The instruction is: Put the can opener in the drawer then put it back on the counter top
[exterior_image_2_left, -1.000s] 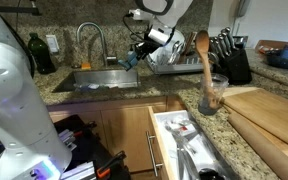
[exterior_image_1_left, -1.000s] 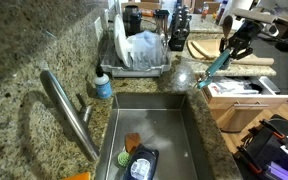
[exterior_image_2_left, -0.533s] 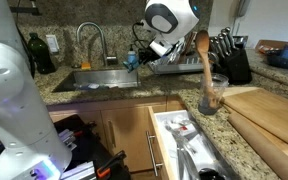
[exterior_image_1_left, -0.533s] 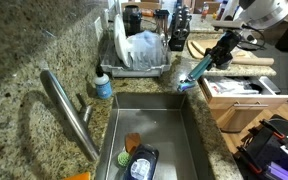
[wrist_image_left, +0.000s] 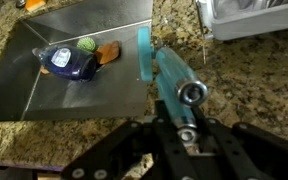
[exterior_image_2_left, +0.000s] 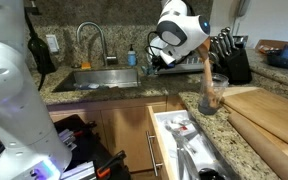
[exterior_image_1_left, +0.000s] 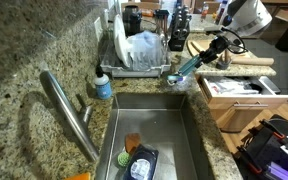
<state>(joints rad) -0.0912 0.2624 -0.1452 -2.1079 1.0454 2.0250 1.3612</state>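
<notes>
**Exterior view, sink in the foreground.** The gripper [exterior_image_1_left: 211, 54] is clamped on the can opener [exterior_image_1_left: 188, 67]. The tool slants down and left, low over the counter top [exterior_image_1_left: 24, 60] at the far right corner of the sink [exterior_image_1_left: 114, 125]. The drawer [exterior_image_1_left: 246, 98] stands open to the right, well apart from the tool. It holds white and dark utensils that are too small to identify. The sink holds a dark blue-labelled item, a green scrubber and a brown wooden utensil.

**Exterior view, drawer in the foreground.** The wrist hides the fingers and part of the tool. The drawer [exterior_image_2_left: 162, 145] is pulled out, with utensils inside.

**Wrist view.** The jaws grip the teal handles below the grey metal head. The teal handles of the can opener [wrist_image_left: 156, 65] extend over the counter top [wrist_image_left: 254, 90] beside the edge of the sink [wrist_image_left: 34, 90]. The dish rack is at the upper right.

**Step in hand.** Judged as the put-back on the counter. The next move calls for lowering until the handles rest flat on the granite. Release only when the tool is clear of the sink edge.
</notes>
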